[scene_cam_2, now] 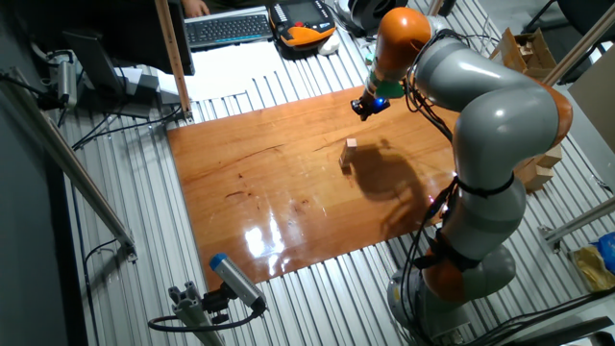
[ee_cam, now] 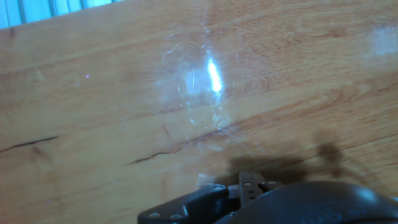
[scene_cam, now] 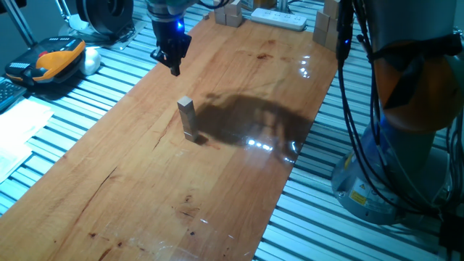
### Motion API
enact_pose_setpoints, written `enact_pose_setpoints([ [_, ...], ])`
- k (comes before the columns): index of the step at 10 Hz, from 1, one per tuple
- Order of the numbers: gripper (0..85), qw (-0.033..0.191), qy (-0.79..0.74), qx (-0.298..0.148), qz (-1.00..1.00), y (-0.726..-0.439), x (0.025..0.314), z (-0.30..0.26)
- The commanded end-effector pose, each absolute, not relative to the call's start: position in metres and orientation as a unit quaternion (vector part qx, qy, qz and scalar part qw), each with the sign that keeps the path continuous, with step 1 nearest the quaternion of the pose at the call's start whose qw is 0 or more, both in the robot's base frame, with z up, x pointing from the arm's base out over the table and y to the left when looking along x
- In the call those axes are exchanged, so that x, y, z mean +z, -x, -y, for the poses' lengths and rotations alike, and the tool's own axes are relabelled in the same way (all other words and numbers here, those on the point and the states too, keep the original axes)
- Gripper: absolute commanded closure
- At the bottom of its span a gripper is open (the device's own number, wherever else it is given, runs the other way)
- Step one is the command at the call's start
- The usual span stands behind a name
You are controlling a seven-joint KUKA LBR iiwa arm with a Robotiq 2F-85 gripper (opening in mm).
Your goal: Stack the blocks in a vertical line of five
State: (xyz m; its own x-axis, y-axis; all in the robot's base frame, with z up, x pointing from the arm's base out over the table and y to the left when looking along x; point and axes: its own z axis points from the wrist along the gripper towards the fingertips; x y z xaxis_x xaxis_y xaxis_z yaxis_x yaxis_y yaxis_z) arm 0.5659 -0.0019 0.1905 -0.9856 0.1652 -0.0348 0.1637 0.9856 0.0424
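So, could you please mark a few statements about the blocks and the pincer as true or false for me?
1. A stack of blocks stands upright on the wooden board. True.
2. The pincer grips the top of the stack. False: it hangs in the air, apart from the stack.
3. The stack is visible in the hand view. False: only bare board shows there.
4. An orange device lies off the board. True.
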Motion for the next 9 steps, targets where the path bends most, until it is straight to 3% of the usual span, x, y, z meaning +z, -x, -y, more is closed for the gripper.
enact_pose_setpoints([
  [1, 85.0, 0.020, -0.078, 0.011, -0.997, -0.5651, 0.1910, 0.0023],
  [9, 85.0, 0.017, -0.061, -0.022, -0.998, -0.5639, 0.1911, 0.0037],
])
